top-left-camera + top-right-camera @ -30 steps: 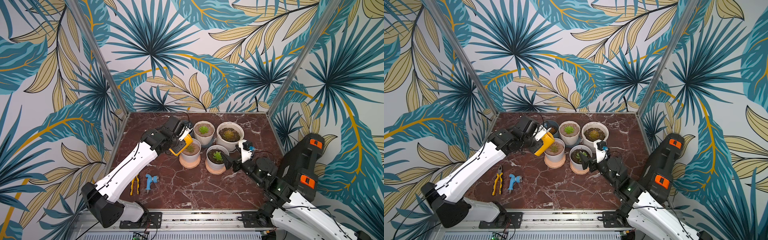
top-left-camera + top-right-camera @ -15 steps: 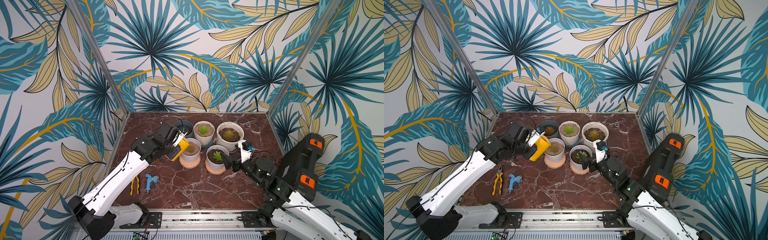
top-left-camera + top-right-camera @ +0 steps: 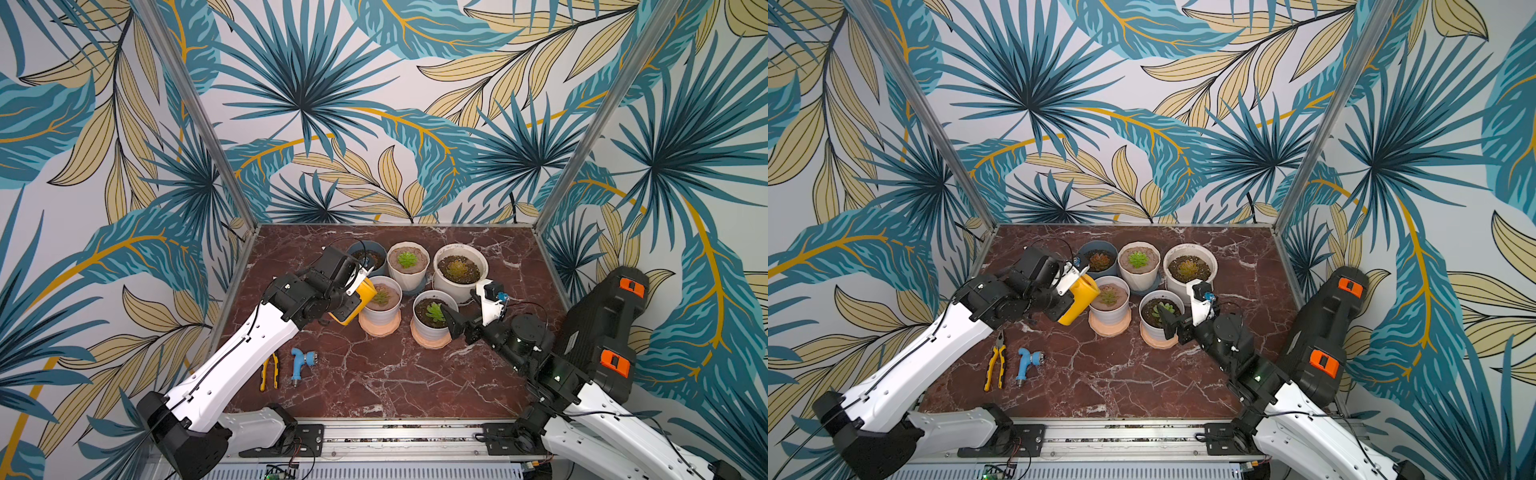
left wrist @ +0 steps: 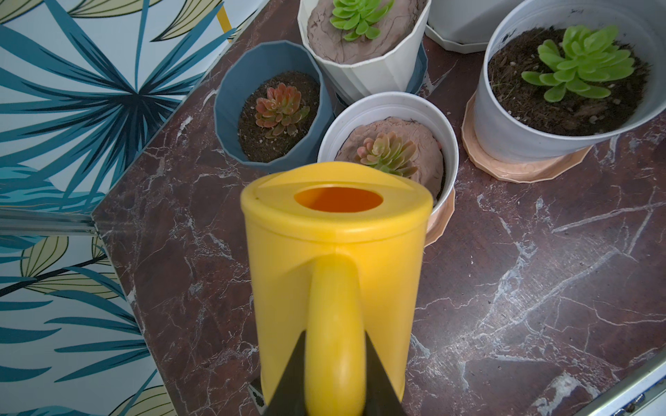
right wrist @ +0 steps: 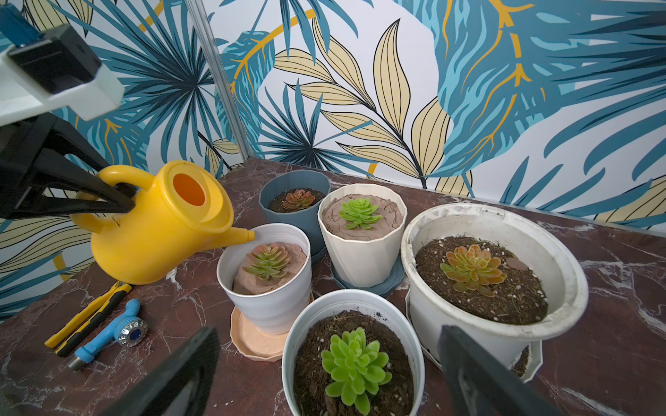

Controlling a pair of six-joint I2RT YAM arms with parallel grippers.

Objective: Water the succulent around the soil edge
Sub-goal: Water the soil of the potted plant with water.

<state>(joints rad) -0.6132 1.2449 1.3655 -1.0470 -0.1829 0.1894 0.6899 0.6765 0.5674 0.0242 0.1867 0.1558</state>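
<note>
Pinching the yellow watering can (image 5: 155, 234) by its handle, the left gripper (image 4: 335, 360) holds the spout (image 5: 238, 236) over the near rim of the white pot (image 5: 266, 302). The succulent (image 5: 268, 260) lies beyond, to the right of the spout's line. Near that pot, the right gripper (image 5: 328, 333) stands spread, seemingly empty.

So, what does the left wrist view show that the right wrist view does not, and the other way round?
Only the left wrist view: the peach saucer under the pot with the green succulent in dark soil.
Only the right wrist view: the spout of the yellow watering can at the rim of the white pot, the pliers, the blue nozzle and the open right gripper.
Both: the can's body and handle, the left gripper shut on that handle, and the blue pot.
</note>
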